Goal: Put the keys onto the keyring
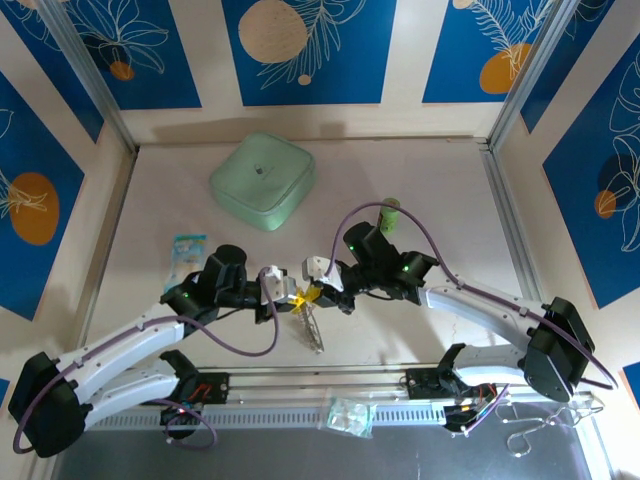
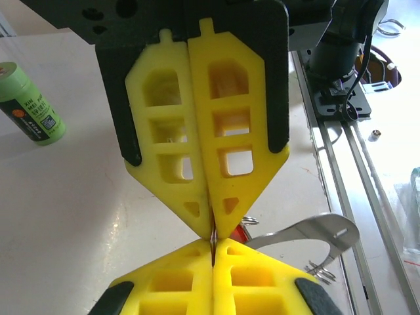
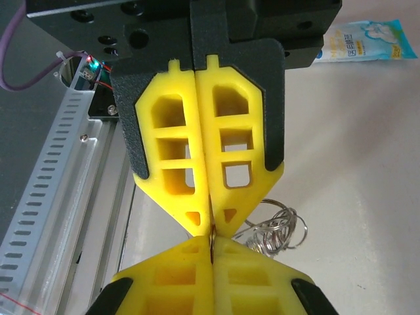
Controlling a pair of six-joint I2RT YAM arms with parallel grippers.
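the left gripper (image 2: 214, 247) and right gripper (image 3: 211, 243), yellow fingers pressed together, meet tip to tip above a thin silver keyring (image 1: 314, 330) near the pale desk (image 1: 440, 210)'s near edge.

— What colour are the walls (image 1: 310, 50)?
— Deep blue panels with white leaf outlines and orange and tan discs, between cream strips.
— And the desk (image 1: 430, 180)?
— Pale beige. The square lid (image 1: 262, 180) is mint green, the bottle (image 1: 390, 215) a brighter green with a dark label, the packet (image 1: 187, 248) light blue and white.
— The arms (image 1: 120, 350)?
— White with black joints and purple cables (image 1: 250, 345). The jaws are bright yellow in black mounts. The keyring (image 3: 275, 230) is silver.
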